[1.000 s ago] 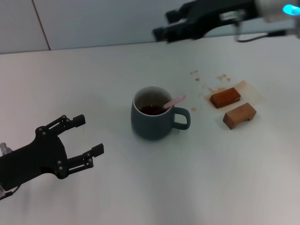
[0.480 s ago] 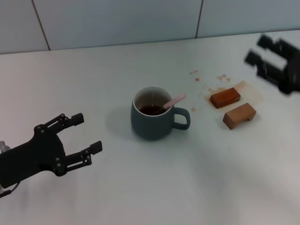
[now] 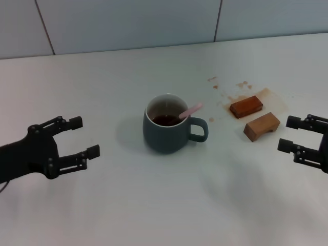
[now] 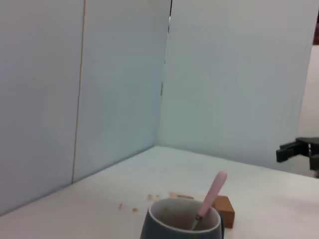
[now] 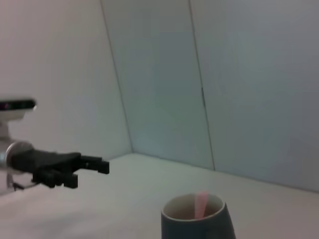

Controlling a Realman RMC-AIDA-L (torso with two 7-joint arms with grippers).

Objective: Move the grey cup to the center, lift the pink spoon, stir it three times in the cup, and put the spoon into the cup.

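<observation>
Grey cup sits mid-table, pink spoon already in it, handle leaning over rim toward cup's handle side, i.e. robot's right. Left gripper low on left, fingers spread, empty, well apart from cup. Right gripper low on right, fingers spread, empty, beyond brown blocks. Neither touching anything; looks finished, left one nearer cup.

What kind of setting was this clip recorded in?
Probably a lab test bench, not a home kitchen: a bare white tabletop against plain pale wall panels, holding only a stained blue-grey ceramic mug with a pink-handled spoon and two brown rectangular blocks.
</observation>
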